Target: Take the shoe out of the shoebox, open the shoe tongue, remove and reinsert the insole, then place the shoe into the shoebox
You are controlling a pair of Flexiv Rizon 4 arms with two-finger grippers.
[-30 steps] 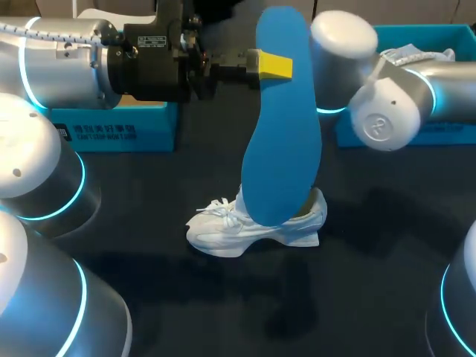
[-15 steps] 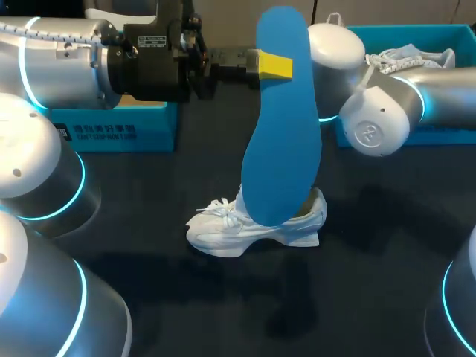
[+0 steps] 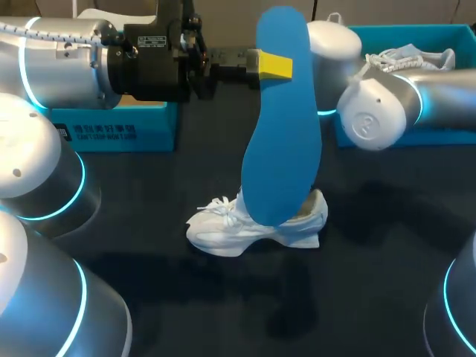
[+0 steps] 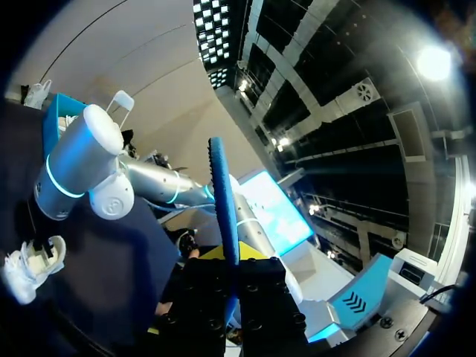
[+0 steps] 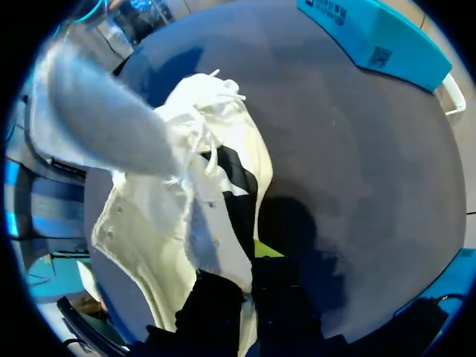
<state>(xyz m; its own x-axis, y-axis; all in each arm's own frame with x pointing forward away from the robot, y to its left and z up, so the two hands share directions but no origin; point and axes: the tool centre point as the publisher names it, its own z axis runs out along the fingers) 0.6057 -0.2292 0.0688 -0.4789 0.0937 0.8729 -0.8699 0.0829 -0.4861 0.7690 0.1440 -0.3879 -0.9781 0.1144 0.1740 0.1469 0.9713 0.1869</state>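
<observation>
- The left arm (image 3: 67,52) lies level across the back of the table (image 3: 134,193), with its wrist pointing toward the middle.
- The left gripper (image 3: 274,65) pinches the blue insole (image 3: 282,149) near its upper end. 1 yellow tip is on the near face, and in the left wrist view the insole stands edge-on between the fingers.
- The insole hangs upright, its lower end over the opening of the white shoe (image 3: 253,227); I cannot tell whether they touch.
- The shoe sits on the table in front of 2 teal boxes — the left box (image 3: 111,130) and the right box (image 3: 446,137) — with its toe toward the left arm's side.
- The right arm (image 3: 387,104) bends at the elbow beside the right box, and its far end is hidden behind the insole.
- The right gripper (image 5: 249,271) is clamped on the shoe's wall at the opening.
- A 2nd shoe (image 3: 413,56) lies in the right box.
</observation>
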